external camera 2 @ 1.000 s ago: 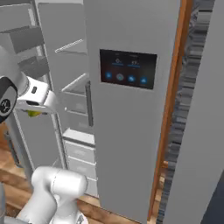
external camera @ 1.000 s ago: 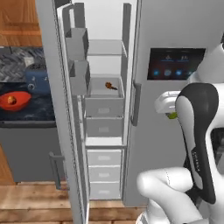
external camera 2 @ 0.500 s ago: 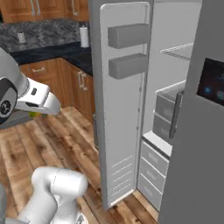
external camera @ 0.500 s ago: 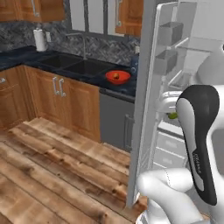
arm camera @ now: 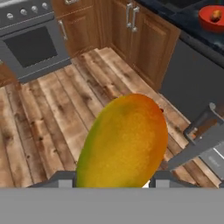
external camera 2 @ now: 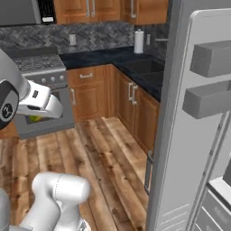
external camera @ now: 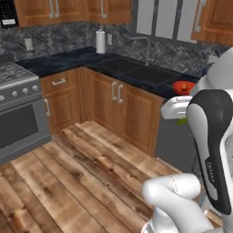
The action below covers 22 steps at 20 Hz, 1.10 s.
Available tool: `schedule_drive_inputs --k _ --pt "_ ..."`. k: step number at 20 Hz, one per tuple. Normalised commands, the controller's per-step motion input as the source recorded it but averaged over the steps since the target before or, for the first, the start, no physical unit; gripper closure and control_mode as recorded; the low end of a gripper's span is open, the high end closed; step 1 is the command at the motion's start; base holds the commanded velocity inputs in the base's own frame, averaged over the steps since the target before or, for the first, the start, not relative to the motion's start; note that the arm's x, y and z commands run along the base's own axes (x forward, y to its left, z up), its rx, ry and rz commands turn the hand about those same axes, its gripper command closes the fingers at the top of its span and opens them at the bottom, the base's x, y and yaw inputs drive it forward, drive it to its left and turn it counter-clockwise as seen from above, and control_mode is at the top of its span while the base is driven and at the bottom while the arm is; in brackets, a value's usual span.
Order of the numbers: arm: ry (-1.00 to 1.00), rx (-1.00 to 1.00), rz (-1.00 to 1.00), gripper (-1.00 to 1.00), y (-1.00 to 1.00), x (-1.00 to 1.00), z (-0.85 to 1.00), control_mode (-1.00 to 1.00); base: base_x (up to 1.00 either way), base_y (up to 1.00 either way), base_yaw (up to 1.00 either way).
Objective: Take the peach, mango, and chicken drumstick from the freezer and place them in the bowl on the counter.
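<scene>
one oval green-yellow mango (arm camera: pixel 124 142) clamped in two-finger gripper (arm camera: pixel 109 180), jaws part-closed around it. base has swung from freezer toward dark marbled counter (external camera: pixel 136 77); shallow red-orange bowl (arm camera: pixel 211 18) far ahead, right of gripper. drop-off likely next.

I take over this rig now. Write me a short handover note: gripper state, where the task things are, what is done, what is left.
Gripper: shut on the mango, carried above the wooden floor.
Bowl: on the counter to the right of the sink, with one round orange fruit inside, likely the peach.
Freezer door: open.
Done: one fruit in the bowl, mango taken out.
Left: put the mango in the bowl, then fetch the chicken drumstick.
</scene>
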Motion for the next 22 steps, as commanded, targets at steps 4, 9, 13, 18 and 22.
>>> schedule_drive_inputs --k 4,9,13,18,22 --pt "0.0 0.0 0.0 1.0 0.0 0.0 0.0 1.0 1.0 0.78 -0.04" --pt "0.0 0.0 0.0 1.0 0.0 0.0 0.0 1.0 0.72 0.86 -0.6" --pt "0.0 0.0 0.0 1.0 0.0 0.0 0.0 1.0 0.36 0.56 -0.83" --pt "0.0 0.0 0.0 1.0 0.0 0.0 0.0 1.0 0.43 0.59 -0.79" --pt "0.0 0.0 0.0 1.0 0.0 0.0 0.0 1.0 0.65 0.76 -0.69"
